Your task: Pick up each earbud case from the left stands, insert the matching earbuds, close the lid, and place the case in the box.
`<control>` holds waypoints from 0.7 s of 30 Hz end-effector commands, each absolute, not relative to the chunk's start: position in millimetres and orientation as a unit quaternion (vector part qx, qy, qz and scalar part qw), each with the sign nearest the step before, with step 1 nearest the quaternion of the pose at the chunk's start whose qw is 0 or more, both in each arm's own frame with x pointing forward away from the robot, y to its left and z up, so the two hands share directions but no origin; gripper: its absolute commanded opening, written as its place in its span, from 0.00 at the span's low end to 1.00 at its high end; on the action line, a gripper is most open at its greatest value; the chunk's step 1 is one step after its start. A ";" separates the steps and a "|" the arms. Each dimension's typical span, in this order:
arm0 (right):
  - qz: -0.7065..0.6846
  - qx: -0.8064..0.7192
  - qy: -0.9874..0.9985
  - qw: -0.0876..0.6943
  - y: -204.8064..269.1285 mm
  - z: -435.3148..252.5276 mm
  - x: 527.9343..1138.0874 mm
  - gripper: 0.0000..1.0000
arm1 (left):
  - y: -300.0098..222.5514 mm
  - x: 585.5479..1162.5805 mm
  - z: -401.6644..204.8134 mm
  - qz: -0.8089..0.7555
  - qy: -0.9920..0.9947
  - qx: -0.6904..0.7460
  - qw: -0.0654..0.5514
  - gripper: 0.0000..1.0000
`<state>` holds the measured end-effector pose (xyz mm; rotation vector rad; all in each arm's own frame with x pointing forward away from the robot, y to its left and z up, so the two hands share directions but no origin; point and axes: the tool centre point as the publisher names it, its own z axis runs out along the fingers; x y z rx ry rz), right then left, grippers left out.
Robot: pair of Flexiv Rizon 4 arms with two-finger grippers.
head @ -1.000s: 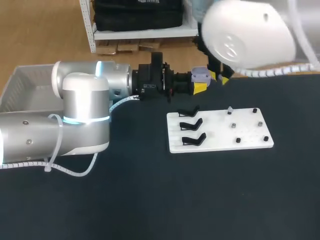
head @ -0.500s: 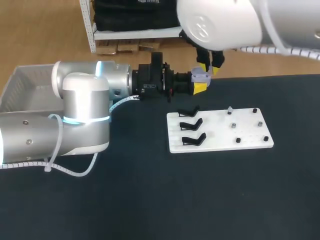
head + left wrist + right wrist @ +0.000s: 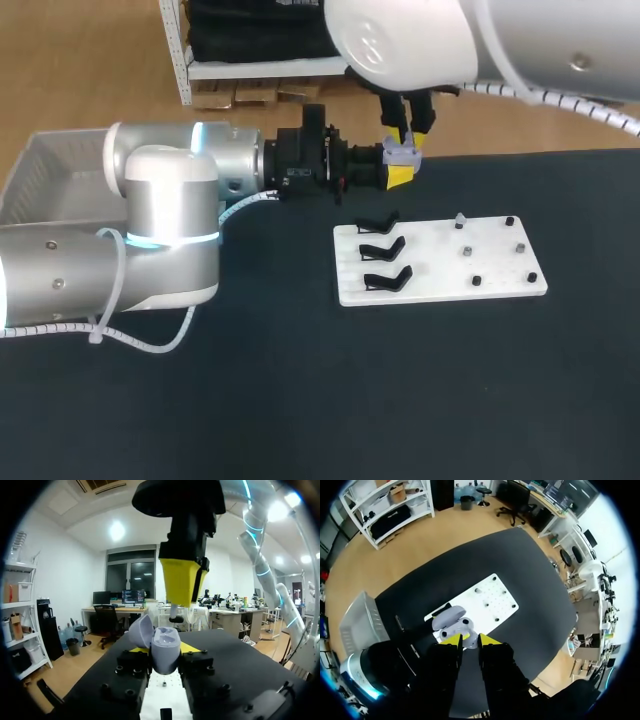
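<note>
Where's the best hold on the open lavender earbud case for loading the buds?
By the lower body, across its two flanks, coming in level, as the left gripper holds the earbud case. The lid stands open, tilted aside, and its inside faces up, so the top should probably stay free.

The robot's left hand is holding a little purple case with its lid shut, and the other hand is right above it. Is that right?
Not quite: the lid is open. The left wrist view shows the small lavender plastic earbud case in the left gripper with its lid tipped back and the hollows inside showing. The right gripper is right above it.
</note>
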<state>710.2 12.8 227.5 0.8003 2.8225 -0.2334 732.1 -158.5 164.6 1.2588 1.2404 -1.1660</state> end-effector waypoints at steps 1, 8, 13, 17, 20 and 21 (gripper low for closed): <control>-0.083 0.270 0.955 0.094 15.3 224.2 715.8 0.00 | -158.5 732.1 163.0 -0.480 0.508 0.517 0.494 0.00; -0.085 0.266 0.956 0.092 14.7 221.2 719.2 0.00 | -158.5 732.1 163.0 -0.480 0.508 0.517 0.494 0.00; -0.086 0.264 0.956 0.090 14.2 218.2 721.2 0.00 | -158.5 732.1 163.0 -0.480 0.508 0.517 0.494 0.00; -0.088 0.263 0.957 0.091 13.5 216.6 723.8 0.00 | -158.5 732.1 163.0 -0.480 0.508 0.517 0.494 0.00; -0.088 0.262 0.957 0.091 13.3 216.1 724.2 0.00 | -158.5 732.1 163.0 -0.480 0.508 0.517 0.494 0.00; -0.088 0.262 0.957 0.090 13.1 215.5 724.4 0.00 | -158.5 732.1 163.0 -0.480 0.508 0.517 0.494 0.00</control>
